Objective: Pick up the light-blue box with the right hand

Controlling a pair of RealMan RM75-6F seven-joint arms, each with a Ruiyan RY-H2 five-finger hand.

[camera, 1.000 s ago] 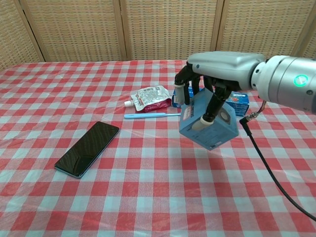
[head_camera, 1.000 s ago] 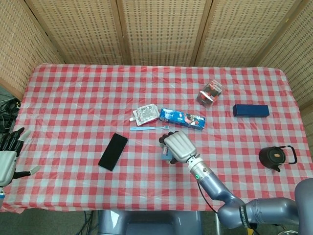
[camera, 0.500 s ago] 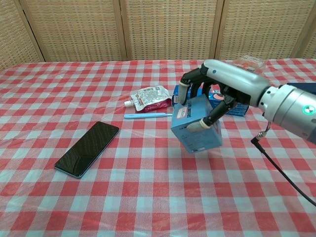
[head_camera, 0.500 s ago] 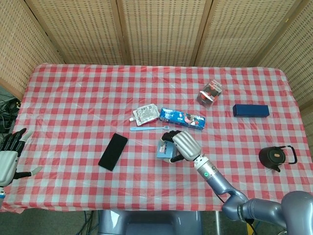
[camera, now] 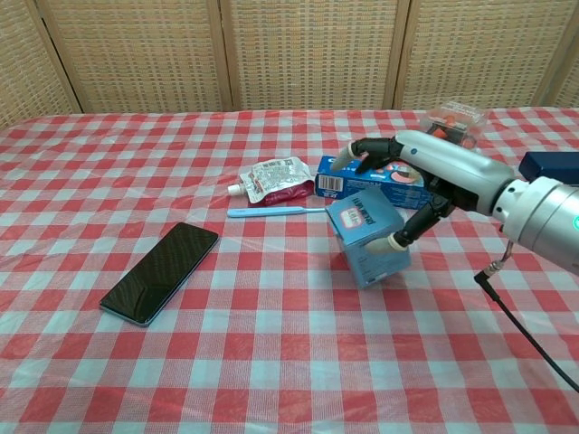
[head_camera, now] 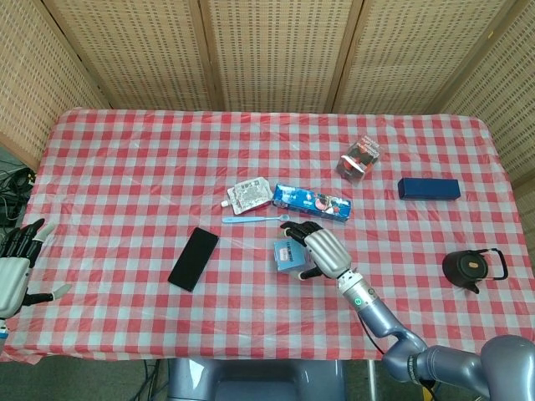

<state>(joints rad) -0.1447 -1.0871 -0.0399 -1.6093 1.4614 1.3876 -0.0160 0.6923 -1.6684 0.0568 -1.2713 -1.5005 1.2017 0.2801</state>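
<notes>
- Watching the light-blue box (camera: 366, 240) sink over the last second: it was clearly off the checked tablecloth (camera: 271, 362) in my right hand (camera: 425, 181), tilted on a corner, and now its lower edge looks to be resting on the cloth, or as near as I can tell from the chest view.
- My right hand has opened out as well: the fingers that were wrapped round the top and front now reach past the box, and only the thumb tip (camera: 395, 240) seems to touch its right face (a contact, not a grip).
- For the task, I judge this a setback; the lift is undone and I would have to close on the box again.
- In the head view the box (head_camera: 288, 253) sits just left of the right hand (head_camera: 324, 252), below the toothpaste carton (head_camera: 311, 201) and near the toothbrush (head_camera: 255, 219).
- My left hand (head_camera: 15, 267) hangs off the table's left edge, fingers spread, holding nothing.
- Materials: the box is a small cardboard cube with a printed label, matte and sharp-cornered, leaning slightly; the cloth is glossy plastic, so probably slippery.
- The phone (camera: 160, 272) is a flat black glassy slab; the pouch (camera: 271, 176) is soft crinkled foil.
</notes>
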